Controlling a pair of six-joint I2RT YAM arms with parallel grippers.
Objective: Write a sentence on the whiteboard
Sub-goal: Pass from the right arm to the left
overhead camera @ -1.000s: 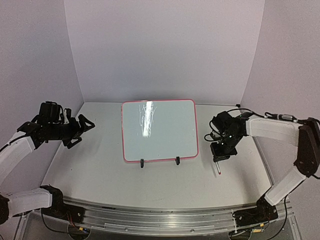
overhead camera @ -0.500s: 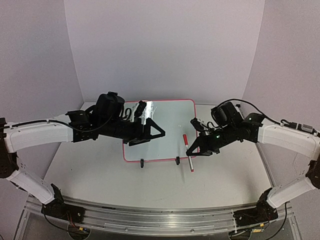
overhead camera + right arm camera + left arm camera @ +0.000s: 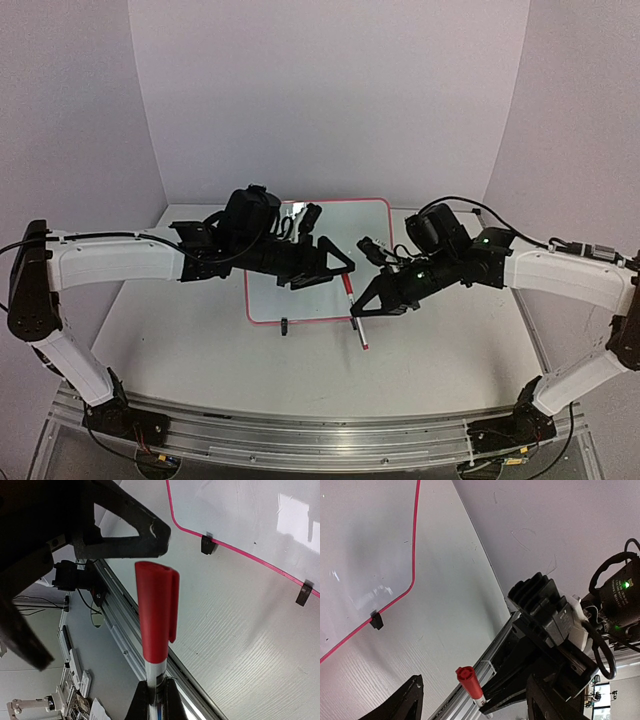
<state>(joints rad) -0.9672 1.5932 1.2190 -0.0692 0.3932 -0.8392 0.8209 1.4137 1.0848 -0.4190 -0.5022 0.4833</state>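
Red plastic is the trouble here: the red cap (image 3: 156, 610) of the marker (image 3: 360, 335) stands in the gap of my left jaws. If I close off-centre, I judge that one side will meet it first and lever the marker askew in my right jaws, or out of them and down onto the counter (image 3: 200, 360). A pull that is not in line with the barrel could jam the cap or twist the marker in the same way. My two wrists are very near each other, so a careless move could knock one against the other. The whiteboard (image 3: 365, 225) stands on its clip feet at the middle of the counter, just behind and below both grippers, and a swing of either arm could tip it. Its left part is hidden by my left arm (image 3: 120, 260). What shows of it is bare white, and the sentence is not yet on it. My left jaws stand well apart, one on each side of the cap, and in the wrist view neither touches it. My right jaws are clamped tight on the white barrel below the cap, holding the marker in the air, cap end towards my left arm.
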